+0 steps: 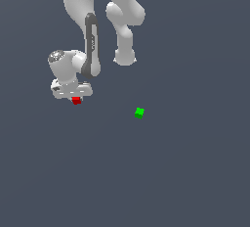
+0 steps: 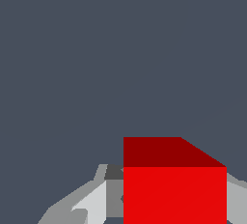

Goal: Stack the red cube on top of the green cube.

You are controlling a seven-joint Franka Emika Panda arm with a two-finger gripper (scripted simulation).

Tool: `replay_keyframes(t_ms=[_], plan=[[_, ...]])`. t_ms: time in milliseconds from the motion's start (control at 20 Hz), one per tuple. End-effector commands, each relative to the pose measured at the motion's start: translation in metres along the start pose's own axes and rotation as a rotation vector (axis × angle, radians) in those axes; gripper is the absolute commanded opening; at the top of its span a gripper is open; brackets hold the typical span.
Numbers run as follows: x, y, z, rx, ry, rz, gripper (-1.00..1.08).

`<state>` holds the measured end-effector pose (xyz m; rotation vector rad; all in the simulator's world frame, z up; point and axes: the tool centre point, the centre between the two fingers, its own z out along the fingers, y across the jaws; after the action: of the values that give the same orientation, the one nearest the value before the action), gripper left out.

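Observation:
The red cube (image 1: 76,101) sits right under the white hand at the exterior view's left, between the fingers of my gripper (image 1: 75,99). Up close in the wrist view, the red cube (image 2: 174,189) fills the space between the two grey fingers (image 2: 112,194), which press against its sides, so the gripper is shut on it. The green cube (image 1: 139,113) lies alone on the floor to the exterior view's right of the gripper, well apart from it. It does not appear in the wrist view.
A plain dark grey-blue floor (image 1: 146,182) spreads all around. The arm's white links (image 1: 122,20) rise behind the gripper toward the top of the exterior view.

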<state>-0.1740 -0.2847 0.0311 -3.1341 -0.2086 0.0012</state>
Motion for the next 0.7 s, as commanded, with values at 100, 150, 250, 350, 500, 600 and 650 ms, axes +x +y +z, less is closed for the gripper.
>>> replay_keyframes(t_ms=[100,150,250,350,500,600,650], plan=[[0.0,0.0,-0.02,0.0,0.001,0.0,-1.0],[0.0,0.0,-0.026,0.0,0.001,0.0,-1.0],[0.0,0.0,-0.039,0.0,0.001,0.0,-1.0],[0.0,0.0,-0.053,0.0,0.001,0.0,-1.0],[0.0,0.0,-0.069,0.0,0.001,0.0,-1.0],[0.0,0.0,-0.077,0.0,0.001,0.0,-1.0],[0.0,0.0,-0.08,0.0,0.001,0.0,-1.0]])
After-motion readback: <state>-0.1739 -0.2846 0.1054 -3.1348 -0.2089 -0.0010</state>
